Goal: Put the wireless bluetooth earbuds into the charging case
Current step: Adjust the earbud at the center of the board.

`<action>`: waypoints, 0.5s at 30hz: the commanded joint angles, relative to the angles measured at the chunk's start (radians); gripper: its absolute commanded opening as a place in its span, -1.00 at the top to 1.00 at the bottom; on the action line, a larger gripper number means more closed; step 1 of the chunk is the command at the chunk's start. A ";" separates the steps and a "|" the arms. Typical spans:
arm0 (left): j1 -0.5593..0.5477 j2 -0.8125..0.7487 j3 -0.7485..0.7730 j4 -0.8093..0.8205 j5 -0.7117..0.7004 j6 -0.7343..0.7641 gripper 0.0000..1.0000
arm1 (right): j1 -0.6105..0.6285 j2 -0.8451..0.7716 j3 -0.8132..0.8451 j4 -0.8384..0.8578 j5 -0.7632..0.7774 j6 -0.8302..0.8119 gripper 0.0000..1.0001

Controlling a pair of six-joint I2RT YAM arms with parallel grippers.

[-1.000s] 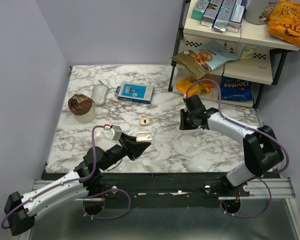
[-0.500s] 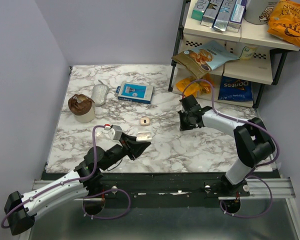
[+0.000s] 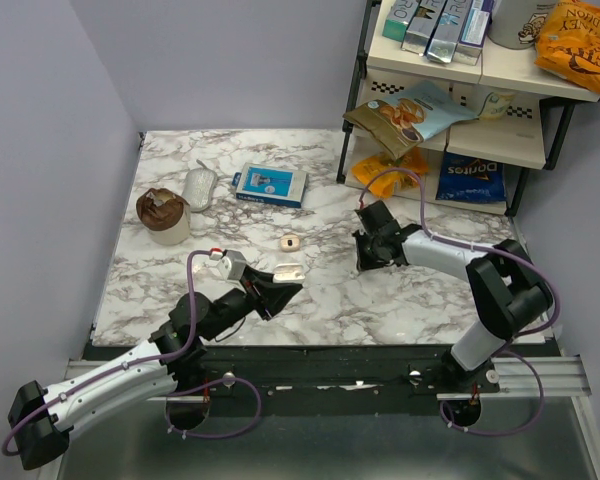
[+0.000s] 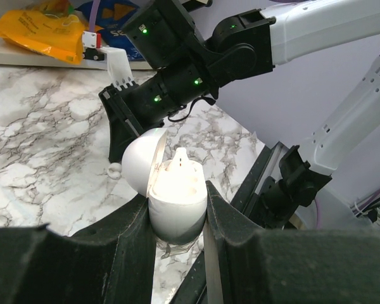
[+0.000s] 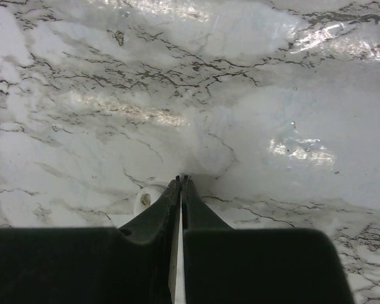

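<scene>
My left gripper point(image 4: 176, 204) is shut on the white charging case point(image 4: 177, 212), held upright with its round lid point(image 4: 138, 163) flipped open to the left. A white nub point(image 4: 180, 156) sticks up at the case's far rim; I cannot tell what it is. From above, the case point(image 3: 288, 270) is over the table's near middle. One small white earbud point(image 5: 145, 199) lies on the marble against the outside of my right gripper's left finger. The right gripper point(image 5: 180, 180) is shut, tips down at the table, nothing between them. The left wrist view shows that earbud point(image 4: 115, 170) beside the right gripper point(image 4: 117, 130).
A small beige piece point(image 3: 290, 242) lies mid-table. At the back are a blue box point(image 3: 270, 184), a grey oval object point(image 3: 199, 188) and a brown-topped cup point(image 3: 162, 213). A shelf rack point(image 3: 450, 110) with snack bags stands at the right rear, close behind my right arm.
The right gripper has closed and shifted slightly left and nearer along the table. The left arm and the case have not moved.
</scene>
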 commanded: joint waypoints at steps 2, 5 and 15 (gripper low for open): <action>-0.008 -0.014 -0.005 0.020 -0.014 -0.009 1.00 | 0.045 -0.013 -0.051 -0.011 -0.039 0.051 0.78; -0.008 -0.023 -0.006 0.017 -0.017 -0.010 1.00 | 0.055 -0.040 -0.071 -0.017 -0.032 0.078 0.78; -0.013 -0.020 -0.009 0.030 -0.014 -0.017 1.00 | 0.097 -0.110 -0.136 -0.001 -0.056 0.117 0.78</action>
